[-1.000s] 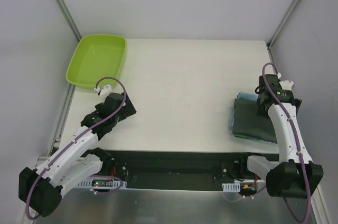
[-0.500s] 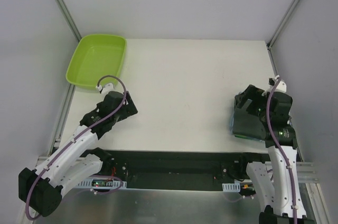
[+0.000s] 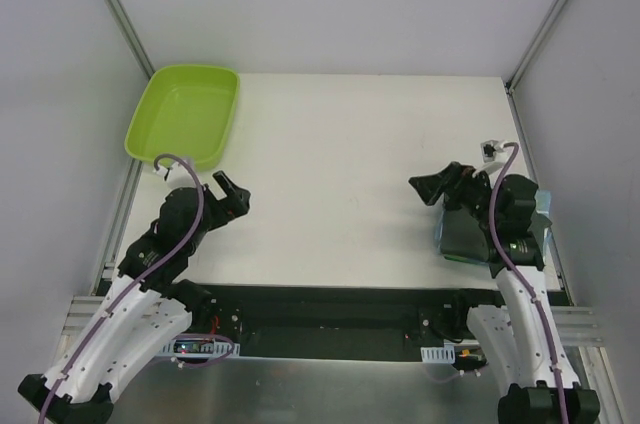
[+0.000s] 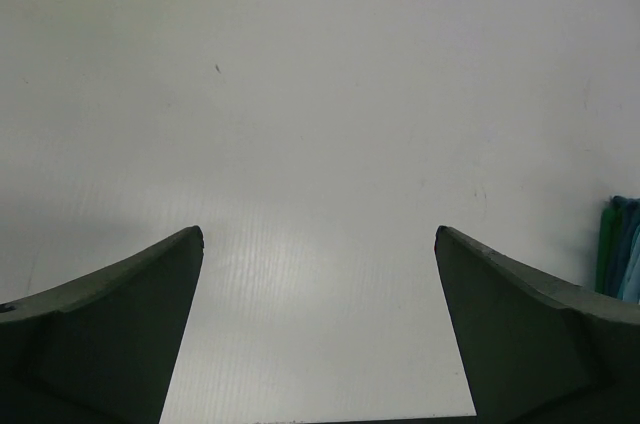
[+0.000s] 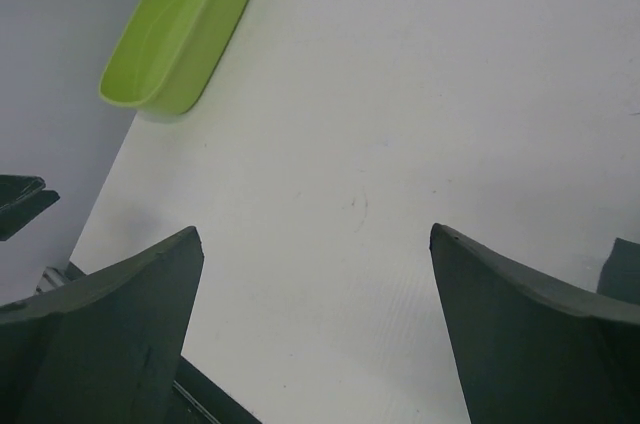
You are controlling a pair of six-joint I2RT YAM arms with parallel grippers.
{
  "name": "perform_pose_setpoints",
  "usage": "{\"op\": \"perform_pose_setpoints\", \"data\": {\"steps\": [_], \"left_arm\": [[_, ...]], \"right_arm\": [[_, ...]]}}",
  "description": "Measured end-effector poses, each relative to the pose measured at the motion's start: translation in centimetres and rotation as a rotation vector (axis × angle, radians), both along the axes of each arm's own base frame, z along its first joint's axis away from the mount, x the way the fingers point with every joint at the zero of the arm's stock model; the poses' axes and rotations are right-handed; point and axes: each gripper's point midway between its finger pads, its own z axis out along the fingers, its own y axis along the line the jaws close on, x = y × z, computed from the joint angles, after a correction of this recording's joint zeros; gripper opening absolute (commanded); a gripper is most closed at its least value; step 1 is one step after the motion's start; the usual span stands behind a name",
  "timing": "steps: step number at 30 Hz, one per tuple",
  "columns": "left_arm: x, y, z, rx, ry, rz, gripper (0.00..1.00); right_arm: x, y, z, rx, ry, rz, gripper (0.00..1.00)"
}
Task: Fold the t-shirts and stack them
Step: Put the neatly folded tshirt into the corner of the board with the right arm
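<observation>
A folded dark grey t-shirt lies on top of a folded light blue t-shirt at the table's right edge; my right arm covers much of the stack. My right gripper is open and empty, just left of the stack and pointing left over bare table; its wrist view shows only table between the fingers and a dark corner of the grey t-shirt. My left gripper is open and empty at the near left. The blue shirt's folded edge shows far right in the left wrist view.
A lime-green tray sits at the table's far left corner and also shows in the right wrist view. The white table ends at a black strip at the near edge. Grey walls stand on three sides.
My right gripper has come off the stack and swung left, away from the shirts. My left gripper has risen and turned slightly.
</observation>
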Motion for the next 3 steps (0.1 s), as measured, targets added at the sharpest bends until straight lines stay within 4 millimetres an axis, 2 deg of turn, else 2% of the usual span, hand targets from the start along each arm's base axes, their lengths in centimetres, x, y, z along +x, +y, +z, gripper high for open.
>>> {"op": "perform_pose_setpoints", "data": {"steps": [3], "left_arm": [[-0.13,0.06,-0.38,0.008,0.016,0.0,0.99]], "right_arm": [[-0.22,0.92,0.09,0.005,-0.022,0.041,0.97]]}}
